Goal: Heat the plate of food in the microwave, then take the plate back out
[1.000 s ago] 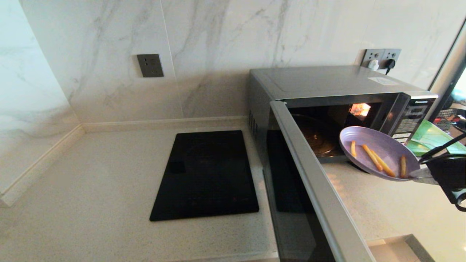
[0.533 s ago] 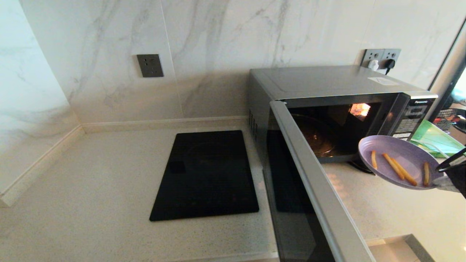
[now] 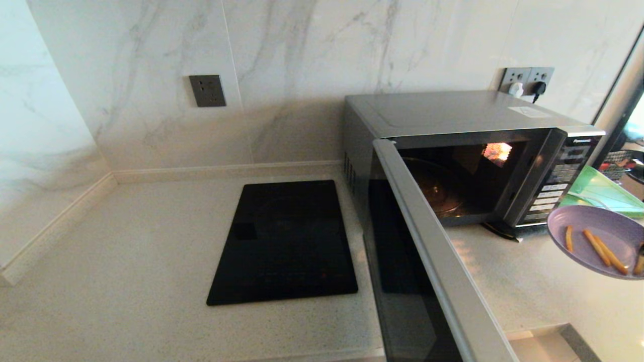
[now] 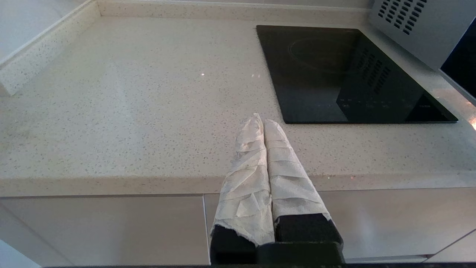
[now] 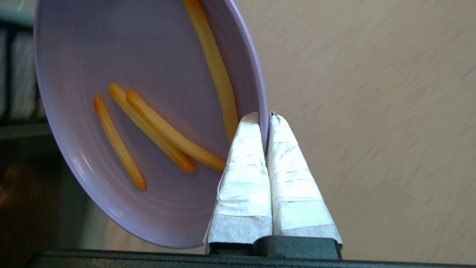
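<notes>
right end effector out of frame in the head view, seen only from the right wrist; clenched on the rim of the plate of food, one wrapped finger inside the rim, the other outside. plate cut off by the right edge of the head view, held in the air above the right part of the desk, in front of the button panel, outside the oven. four orange sticks lying in the plate. left end effector parked before the near edge of the desk, wrapped fingers pressed together, empty. black cooktop flat mid-desk. microwave at the far right, door swung wide toward the near edge, cavity lit, nothing on the glass turntable. green board partly hidden behind the plate.
</notes>
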Robot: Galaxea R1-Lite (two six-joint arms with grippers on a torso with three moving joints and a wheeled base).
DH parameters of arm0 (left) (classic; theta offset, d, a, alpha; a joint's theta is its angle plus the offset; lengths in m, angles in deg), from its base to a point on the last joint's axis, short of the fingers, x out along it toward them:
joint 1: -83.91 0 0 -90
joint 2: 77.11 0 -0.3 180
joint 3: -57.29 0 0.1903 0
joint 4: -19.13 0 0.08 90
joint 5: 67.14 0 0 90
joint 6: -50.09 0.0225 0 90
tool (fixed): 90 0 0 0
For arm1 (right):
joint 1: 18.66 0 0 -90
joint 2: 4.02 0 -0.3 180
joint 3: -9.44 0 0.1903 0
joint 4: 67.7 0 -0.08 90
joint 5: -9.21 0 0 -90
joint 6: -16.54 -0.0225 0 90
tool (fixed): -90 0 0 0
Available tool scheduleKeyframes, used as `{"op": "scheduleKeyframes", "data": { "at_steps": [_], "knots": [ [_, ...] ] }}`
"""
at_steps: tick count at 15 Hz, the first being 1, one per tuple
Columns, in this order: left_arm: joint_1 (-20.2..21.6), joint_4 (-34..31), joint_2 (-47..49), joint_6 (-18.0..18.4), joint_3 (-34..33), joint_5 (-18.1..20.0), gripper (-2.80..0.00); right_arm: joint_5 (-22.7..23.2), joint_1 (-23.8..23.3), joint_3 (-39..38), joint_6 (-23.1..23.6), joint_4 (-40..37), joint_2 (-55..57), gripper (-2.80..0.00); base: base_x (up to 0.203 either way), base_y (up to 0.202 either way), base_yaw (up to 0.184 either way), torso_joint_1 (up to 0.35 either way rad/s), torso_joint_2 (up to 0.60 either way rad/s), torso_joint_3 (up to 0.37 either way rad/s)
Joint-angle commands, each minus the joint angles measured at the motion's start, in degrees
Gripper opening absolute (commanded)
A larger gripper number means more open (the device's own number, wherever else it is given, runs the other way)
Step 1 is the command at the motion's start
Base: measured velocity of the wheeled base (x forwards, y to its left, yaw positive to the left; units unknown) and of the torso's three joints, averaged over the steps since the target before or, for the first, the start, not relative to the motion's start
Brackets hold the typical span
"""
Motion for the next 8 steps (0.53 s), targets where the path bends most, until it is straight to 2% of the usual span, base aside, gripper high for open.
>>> {"op": "scheduleKeyframes", "data": {
  "at_steps": [1,8],
  "knots": [
    [0.02,0.03,0.01,-0.04,0.0,-0.05,-2.8,0.18,-4.07,0.5,0.8,2.92,6.58,-2.8,0.0,0.0,0.0,0.0,0.0,0.0],
    [0.02,0.03,0.07,-0.04,0.0,-0.05,-2.8,0.34,-8.53,4.39,1.9,4.48,17.05,-2.8,0.0,0.0,0.0,0.0,0.0,0.0]
  ]
}}
